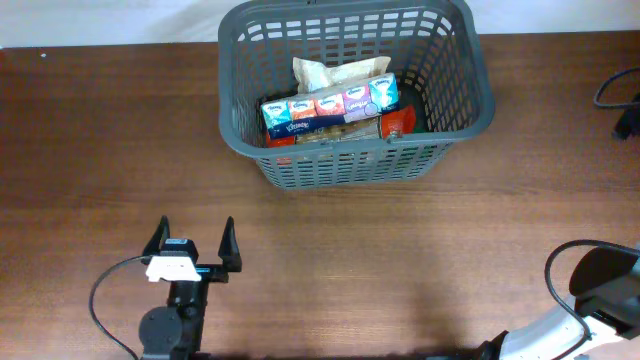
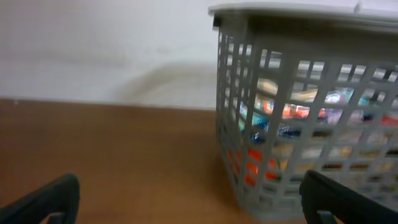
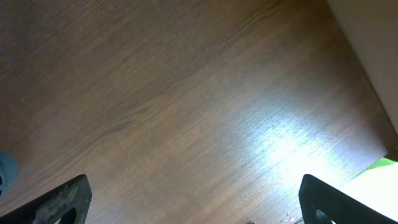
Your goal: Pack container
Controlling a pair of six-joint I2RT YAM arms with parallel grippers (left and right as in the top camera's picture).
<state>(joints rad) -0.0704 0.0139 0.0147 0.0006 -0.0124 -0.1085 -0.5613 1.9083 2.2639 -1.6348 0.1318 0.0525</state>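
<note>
Basket of dark grey latticed plastic was seen standing upright at the far middle of the table, close to the table's back edge. It was already loaded: a row of small tissue packs lay across the middle, a pale crinkled bag behind them, and a red packet at the right end. Parts of other goods could be made out elsewhere on the table.

At the near edge of the table, left of centre, the left gripper was held with its fingers spread wide and nothing between them, aimed toward the basket's left corner. Near the table's front right corner, the right gripper was likewise fully released over bare wood, well apart from the basket.

The basket was judged to be light and fairly stiff, though its slotted walls would likely flex if squeezed. With so little inside, it could be expected to slide easily on the smooth wood. The thick rim was judged the best place to be gripped, preferably at a short side, since the lattice bars looked thin and the smooth plastic might slip from a shallow pinch.
</note>
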